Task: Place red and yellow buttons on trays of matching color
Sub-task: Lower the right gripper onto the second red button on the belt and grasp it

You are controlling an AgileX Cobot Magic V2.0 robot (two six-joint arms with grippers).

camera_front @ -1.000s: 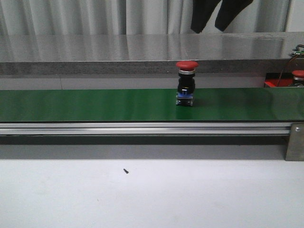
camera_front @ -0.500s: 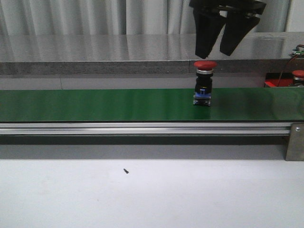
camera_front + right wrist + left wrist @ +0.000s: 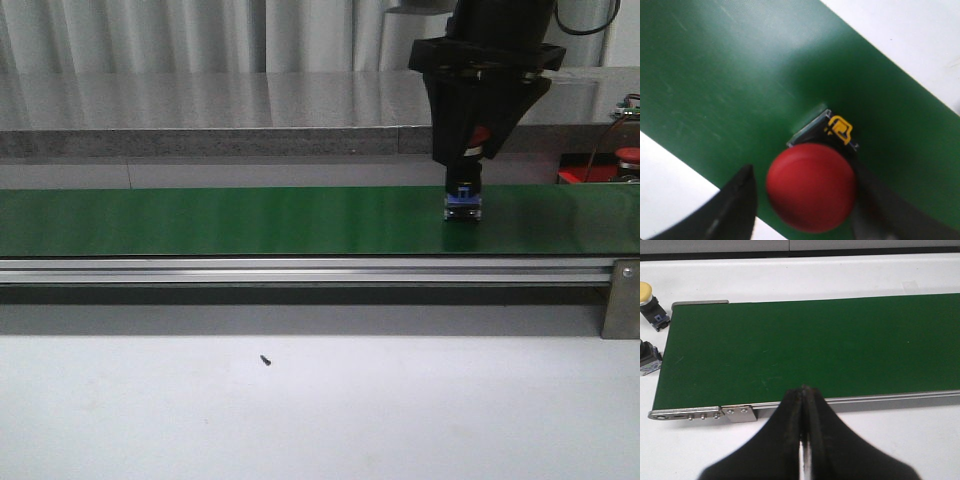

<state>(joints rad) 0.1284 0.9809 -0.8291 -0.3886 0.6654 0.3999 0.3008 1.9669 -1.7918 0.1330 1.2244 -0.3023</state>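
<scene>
No text, brand, number or label can be read in any view. The only mark is a small yellow tab with a black outline (image 3: 840, 129) at the 12 o'clock edge of the red domed push-button (image 3: 811, 186); no letters can be made out on it.

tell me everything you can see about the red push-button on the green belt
The red push-button has a glossy domed red cap over a dark body and a blue-grey base carrying a small yellow clip. It stands upright on the long green belt, towards its right end. The right gripper has its black fingers on either side of the cap, one with a visible gap, the other close against it; contact is unclear. The cap looks like plastic.
</scene>
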